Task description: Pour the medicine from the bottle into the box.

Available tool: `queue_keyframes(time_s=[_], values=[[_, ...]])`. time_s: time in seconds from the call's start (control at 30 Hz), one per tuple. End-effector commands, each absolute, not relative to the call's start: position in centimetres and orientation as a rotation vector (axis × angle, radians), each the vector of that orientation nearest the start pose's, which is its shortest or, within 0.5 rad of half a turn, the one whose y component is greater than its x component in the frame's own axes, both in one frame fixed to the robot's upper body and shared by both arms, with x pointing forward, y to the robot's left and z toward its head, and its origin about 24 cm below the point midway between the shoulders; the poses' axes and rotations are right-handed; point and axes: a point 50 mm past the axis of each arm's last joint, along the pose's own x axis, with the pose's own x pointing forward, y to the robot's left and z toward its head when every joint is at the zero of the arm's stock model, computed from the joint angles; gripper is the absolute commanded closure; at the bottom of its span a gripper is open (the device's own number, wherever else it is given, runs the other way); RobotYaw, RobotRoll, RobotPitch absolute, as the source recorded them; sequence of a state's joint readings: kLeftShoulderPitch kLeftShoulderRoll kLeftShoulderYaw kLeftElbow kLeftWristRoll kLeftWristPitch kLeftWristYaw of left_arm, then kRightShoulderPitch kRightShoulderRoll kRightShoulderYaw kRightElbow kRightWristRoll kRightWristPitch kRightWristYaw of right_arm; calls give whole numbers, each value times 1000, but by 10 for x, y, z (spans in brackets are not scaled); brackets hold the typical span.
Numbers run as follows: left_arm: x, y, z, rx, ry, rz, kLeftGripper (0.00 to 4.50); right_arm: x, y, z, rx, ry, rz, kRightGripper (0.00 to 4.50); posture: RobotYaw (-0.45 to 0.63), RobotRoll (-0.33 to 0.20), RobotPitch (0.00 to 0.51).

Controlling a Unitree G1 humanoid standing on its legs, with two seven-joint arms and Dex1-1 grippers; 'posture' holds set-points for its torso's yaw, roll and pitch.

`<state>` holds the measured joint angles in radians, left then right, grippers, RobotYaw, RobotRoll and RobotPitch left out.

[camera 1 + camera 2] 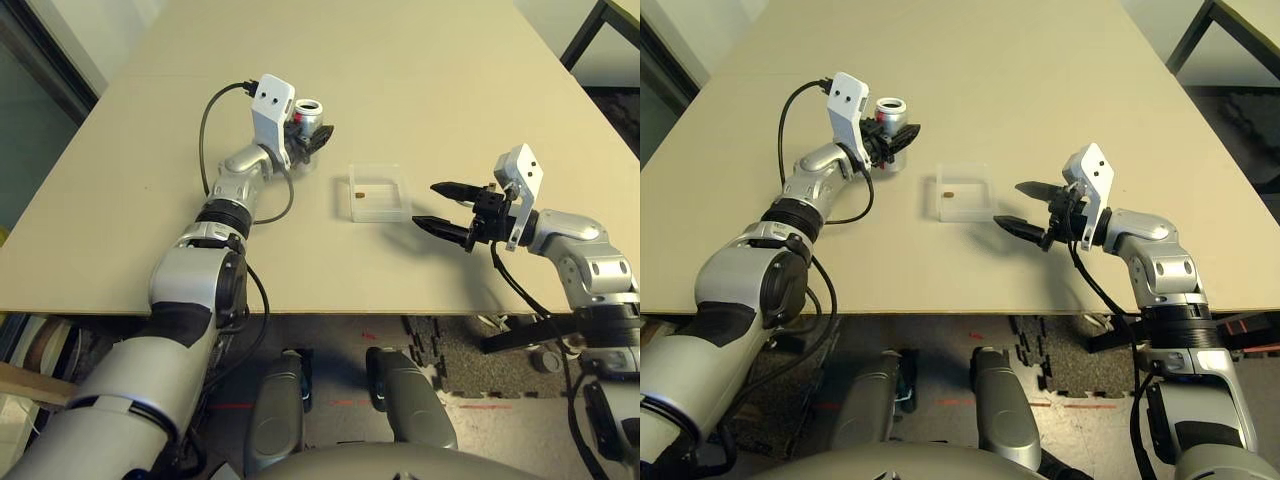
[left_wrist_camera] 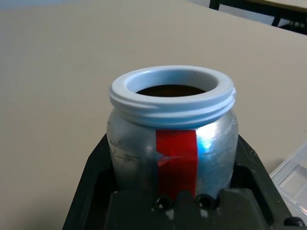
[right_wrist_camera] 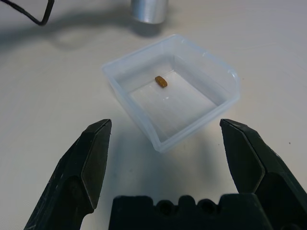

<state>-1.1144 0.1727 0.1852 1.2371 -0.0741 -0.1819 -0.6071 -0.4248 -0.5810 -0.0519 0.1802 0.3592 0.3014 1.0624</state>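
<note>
Medicine (image 3: 160,81): one tiny yellowish-brown pill lies on the floor of the clear plastic box (image 1: 380,192), toward the wall on the bottle's side. Nothing else sits in the box, and its low walls stand level on the desk (image 1: 420,90) near the middle of the work area.

At about ten o'clock from the box, well apart from it, the silver bottle (image 1: 306,112) is held upright a little above the desk with its mouth facing up. From the left wrist view its pale threaded rim rings a dark opening; I cannot tell whether anything is inside. A strip of red tape (image 2: 176,153) runs down its side. The left gripper (image 1: 312,138) has its jaws clenched on the bottle's body, one black finger on each side, and the arm reaches in from seven o'clock with a black cable (image 1: 205,150) looping beside the wrist.

At roughly four o'clock from the box hangs the right gripper (image 1: 440,205), jaws released and spread wide, grasping nothing. Its fingertips point toward the box and stop just short of the nearest wall, so the box sits ahead of the gap between them rather than inside it.
</note>
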Motion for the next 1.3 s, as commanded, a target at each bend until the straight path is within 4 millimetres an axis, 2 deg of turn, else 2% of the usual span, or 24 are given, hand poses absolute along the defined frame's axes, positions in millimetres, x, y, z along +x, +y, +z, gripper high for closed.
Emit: queue_keyframes(time_s=[0.03,0.53,1.0,1.17,1.2,1.3], values=[[409,120,145,-10,-53,-588,1906,301,-217,131,-176,123,981,0,-141,0,168],[404,133,124,121,-27,-516,1906,297,-219,131,-174,126,965,0,-164,0,176],[399,139,110,67,-25,-458,1906,295,-221,131,-178,128,967,0,-172,0,184],[398,140,108,61,-29,-464,197,296,-220,130,-179,130,968,0,-166,0,185],[397,141,107,59,-30,-465,20,297,-220,130,-179,130,969,0,-164,0,185],[396,142,106,49,-33,-470,20,297,-219,130,-179,129,972,0,-162,0,185]])
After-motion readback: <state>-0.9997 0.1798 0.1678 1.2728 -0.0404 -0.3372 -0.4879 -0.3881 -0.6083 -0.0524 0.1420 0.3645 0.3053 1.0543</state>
